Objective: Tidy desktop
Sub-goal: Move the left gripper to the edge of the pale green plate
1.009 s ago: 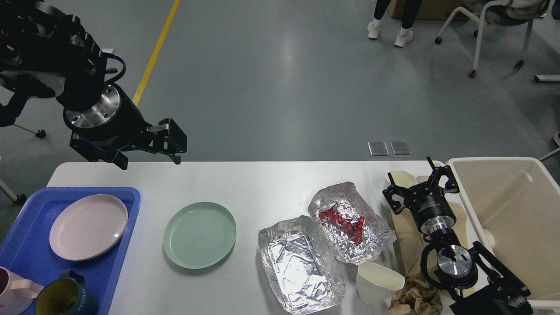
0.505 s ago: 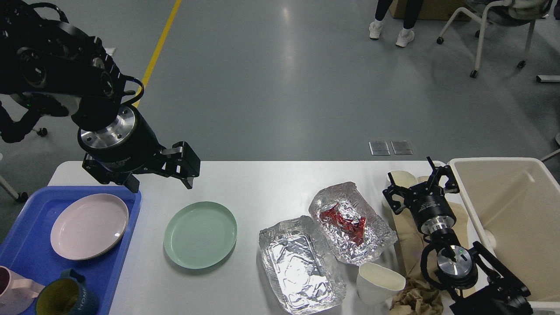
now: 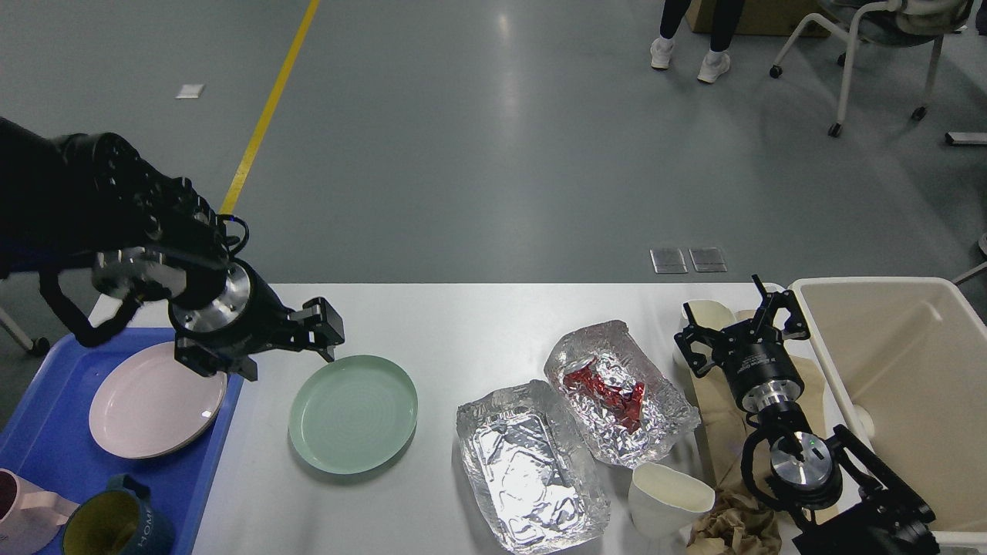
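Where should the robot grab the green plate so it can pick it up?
Probably by its raised rim, at the far-left edge. The green plate lies flat on the desktop, so only the upright rim gives two fingers something to pinch. The left gripper hangs right beside that edge, so coming down from above there, one finger inside the rim and one outside, looks easiest.

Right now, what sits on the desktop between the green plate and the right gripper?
In the head view, two foil trays lie between the green plate and the right gripper: an empty one, and one holding a crumpled red wrapper.
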